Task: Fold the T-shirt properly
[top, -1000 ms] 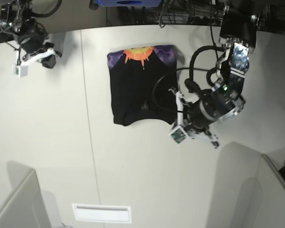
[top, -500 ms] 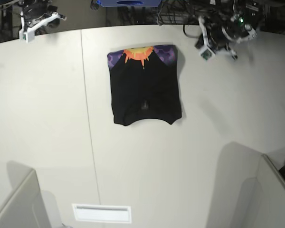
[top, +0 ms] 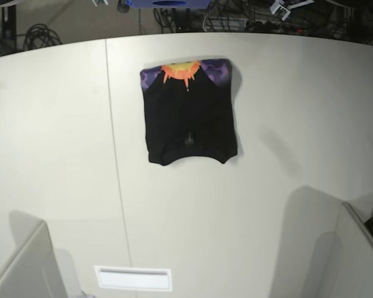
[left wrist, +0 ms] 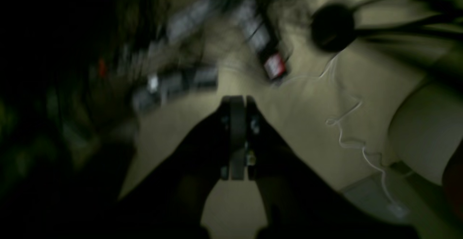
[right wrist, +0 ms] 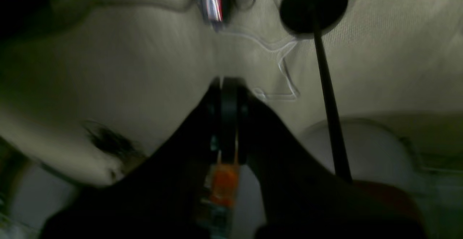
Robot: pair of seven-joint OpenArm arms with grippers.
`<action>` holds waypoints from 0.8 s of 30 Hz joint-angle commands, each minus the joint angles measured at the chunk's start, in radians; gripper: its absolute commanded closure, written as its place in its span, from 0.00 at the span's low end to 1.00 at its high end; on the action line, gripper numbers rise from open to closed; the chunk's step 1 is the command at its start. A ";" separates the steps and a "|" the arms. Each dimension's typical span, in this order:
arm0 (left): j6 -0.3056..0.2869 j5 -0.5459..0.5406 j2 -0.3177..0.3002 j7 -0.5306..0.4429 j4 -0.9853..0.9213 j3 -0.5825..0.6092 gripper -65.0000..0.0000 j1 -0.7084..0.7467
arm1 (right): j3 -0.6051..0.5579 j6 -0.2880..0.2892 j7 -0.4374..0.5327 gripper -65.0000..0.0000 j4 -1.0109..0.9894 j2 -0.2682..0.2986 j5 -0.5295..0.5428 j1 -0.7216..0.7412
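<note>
Base view: folded T-shirt (top: 189, 112) lengthwise up-down on table (top: 62, 155), sunburst edge far; both grippers clenched, empty.

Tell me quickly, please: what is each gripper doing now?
Left gripper: closed, holding nothing.
Right gripper: closed, holding nothing.

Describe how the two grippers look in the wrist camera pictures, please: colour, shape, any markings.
Both are dark, nearly black, and blurred. The left gripper has two broad fingers that taper to a narrow tip, with a grey strip between them. The right gripper has the same tapering shape, with an orange patch low in the seam between its fingers.
</note>
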 commanded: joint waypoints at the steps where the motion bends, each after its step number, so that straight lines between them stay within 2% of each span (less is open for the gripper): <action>1: -0.015 -0.023 0.010 -0.022 -0.047 0.015 1.00 -0.012 | -0.047 0.001 0.026 1.00 -0.049 0.009 -0.003 0.018; 3: -0.015 -0.023 0.019 -0.051 -0.176 0.052 1.00 -0.074 | -0.132 0.001 0.096 1.00 -0.170 0.009 -0.005 0.077; 4: -0.015 -0.023 0.025 -0.096 -0.251 0.086 1.00 -0.103 | -0.173 0.001 0.141 1.00 -0.230 0.009 -0.005 0.110; 7: -0.007 -0.023 0.034 -0.289 -0.489 0.183 1.00 -0.179 | -0.283 0.001 0.258 1.00 -0.422 0.007 -0.003 0.210; 11: 0.092 -0.023 0.091 -0.599 -0.921 0.321 1.00 -0.336 | -0.422 0.001 0.422 1.00 -0.721 -0.036 -0.003 0.351; 14: 0.109 -0.024 0.166 -0.854 -1.357 0.428 1.00 -0.499 | -0.484 0.001 0.607 1.00 -0.995 -0.100 -0.005 0.446; 16: 0.109 -0.024 0.218 -1.018 -1.632 0.512 1.00 -0.615 | -0.515 0.001 0.785 1.00 -1.189 -0.155 -0.005 0.499; 17: 0.109 -0.026 0.235 -1.087 -1.646 0.552 1.00 -0.652 | -0.523 0.001 0.877 1.00 -1.265 -0.183 -0.005 0.517; 18: 0.109 -0.029 0.246 -1.124 -1.646 0.585 1.00 -0.677 | -0.523 0.001 0.959 1.00 -1.325 -0.206 -0.005 0.531; 20: 0.109 -0.029 0.247 -1.105 -1.646 0.615 1.00 -0.695 | -0.512 0.001 1.068 1.00 -1.393 -0.243 -0.001 0.548; 24: 0.109 -0.026 0.241 -0.964 -1.544 0.626 1.00 -0.707 | -0.432 0.001 1.062 1.00 -1.399 -0.278 -0.001 0.554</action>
